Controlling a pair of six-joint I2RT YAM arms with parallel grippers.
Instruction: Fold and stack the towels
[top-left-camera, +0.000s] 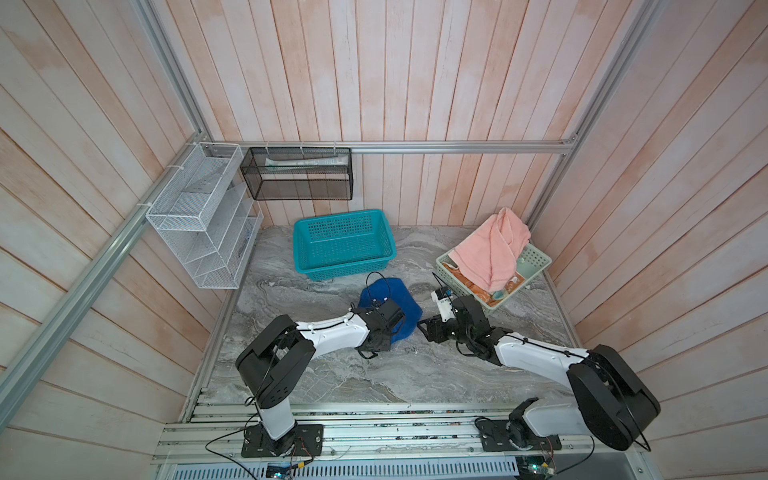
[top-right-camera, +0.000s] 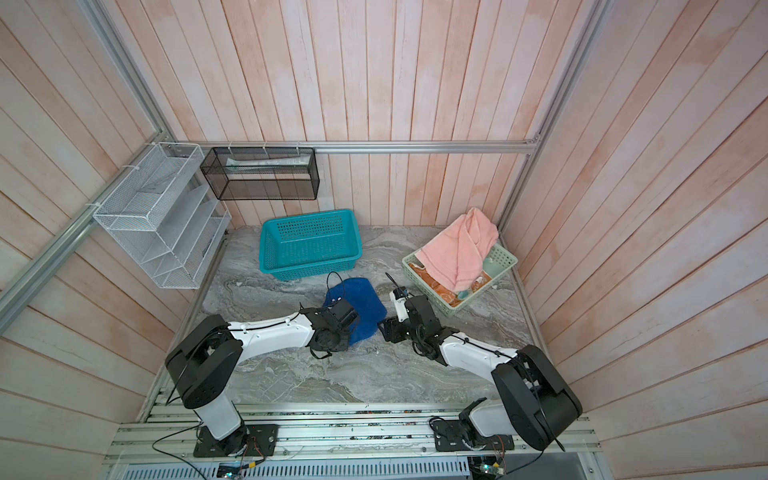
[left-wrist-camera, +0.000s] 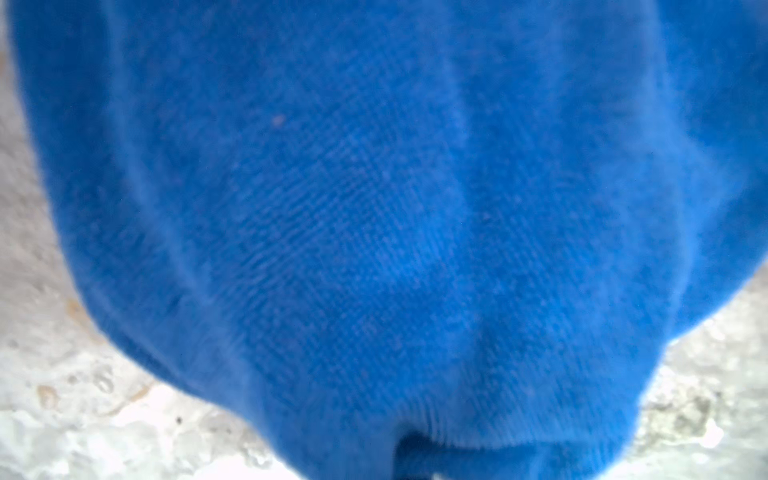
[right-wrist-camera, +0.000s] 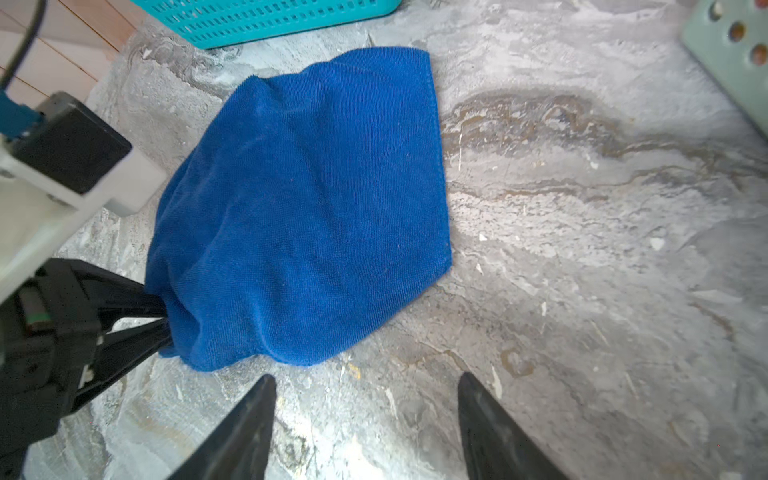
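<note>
My left gripper (right-wrist-camera: 162, 320) is pinched tight on the near edge of the blue towel (right-wrist-camera: 307, 208). Its fingers vanish into the cloth, and that wrist view shows blue terry bunched at the grip, with worktop on both sides. The right gripper (right-wrist-camera: 365, 380) stands wide apart and holds nothing. It hovers over bare worktop (right-wrist-camera: 582, 249) with the towel's near edge just ahead of its tips and the left gripper off to one side.

I judge the step in hand to be a fold of this towel, and one pinch point won't make it tidy. I'd bring the right gripper forward to take the same edge further along, so both grips lift together. Then I'd carry the edge low and level away from me, lay it on the hemmed far edge, and let go only once the hems line up. Lifting high would let the soft cloth sag and twist.

Beyond the towel, past both grippers, sits the basket (top-left-camera: 340, 216), with nothing I can see in it. Off to the right gripper's outer side is the tray (top-left-camera: 536, 257), with the pink towel (top-left-camera: 492, 245) heaped loose over it and an orange towel (top-left-camera: 469, 286) peeping out beneath — none of that is folded yet, so the task looks early.
</note>
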